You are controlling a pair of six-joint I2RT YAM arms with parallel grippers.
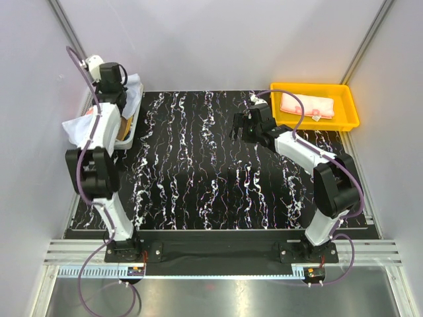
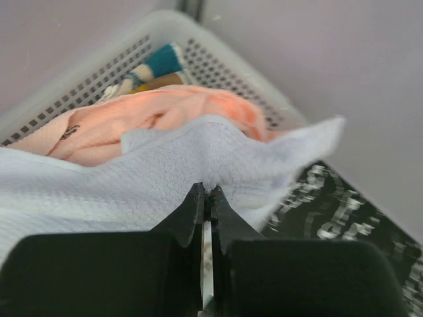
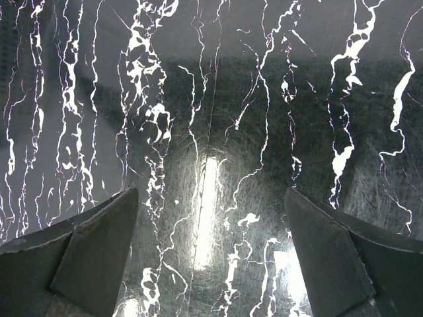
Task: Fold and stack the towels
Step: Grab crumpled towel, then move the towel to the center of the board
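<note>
My left gripper [image 2: 206, 191] is shut on the white/pale blue towel [image 2: 165, 172] and holds it up over the white mesh basket [image 2: 86, 86]. That towel hangs beside the left arm in the top view [image 1: 135, 92]. Under it in the basket lie a pink-orange towel [image 2: 165, 112] and a cream-teal towel [image 2: 155, 66]. A folded pink towel [image 1: 306, 105] lies in the yellow tray [image 1: 348, 105]. My right gripper [image 1: 248, 127] is open and empty, a little above the black marbled mat [image 3: 211, 132]. The brown towel is partly in view in the basket.
The basket [image 1: 125, 135] stands at the mat's far left edge, the yellow tray at the far right corner. Grey walls close in on the left, back and right. The black marbled mat [image 1: 198, 172] covers the table between the arms.
</note>
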